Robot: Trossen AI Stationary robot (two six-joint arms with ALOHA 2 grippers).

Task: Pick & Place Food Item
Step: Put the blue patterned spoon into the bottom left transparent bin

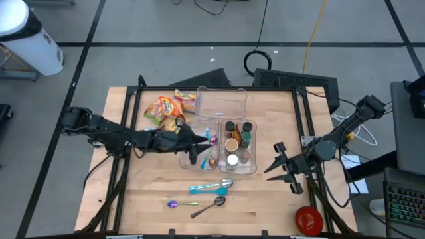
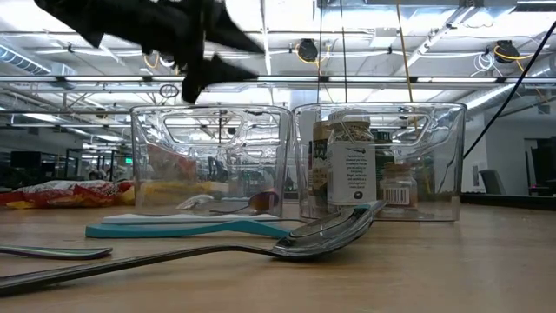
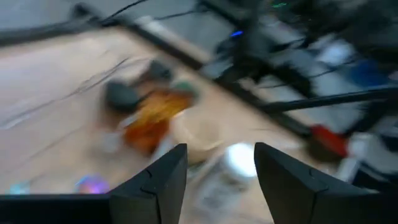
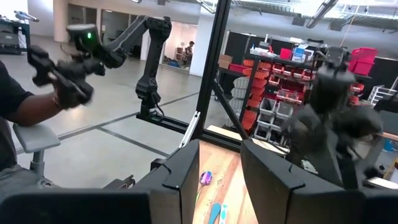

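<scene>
Left gripper (image 1: 201,147): over the table's middle, above the clear bin (image 1: 200,151) that holds cutlery; fingers (image 3: 163,180) spread, nothing between them. In the low view it hangs dark above the bins, clear of their rims.

Right gripper (image 1: 281,167): waits off to the right of the bins, high over bare wood; fingers apart, nothing held.

Food item — snack bags (image 1: 164,109): orange and yellow packets lying on the table at the far left, just beside the empty bin (image 1: 221,101); the left arm passes near them. The low view shows one flat on the wood at the left edge (image 2: 61,192).

Jar bin (image 1: 238,145): clear bin right of the cutlery bin, touching it; several jars and bottles stand upright inside, one with a white label (image 2: 352,170).

Loose cutlery: a teal-handled utensil (image 1: 210,186) and a metal spoon (image 1: 211,205) lie on the wood near the front of the bins; a small purple-tipped piece (image 1: 172,204) sits to their left.

Red object (image 1: 309,219): round, at the table's near right corner — kind cannot be told.

Table (image 1: 265,199): light wood, black frame.

Person (image 4: 18,102): dark sleeve and a forearm seen in the right wrist view, beyond the table.
</scene>
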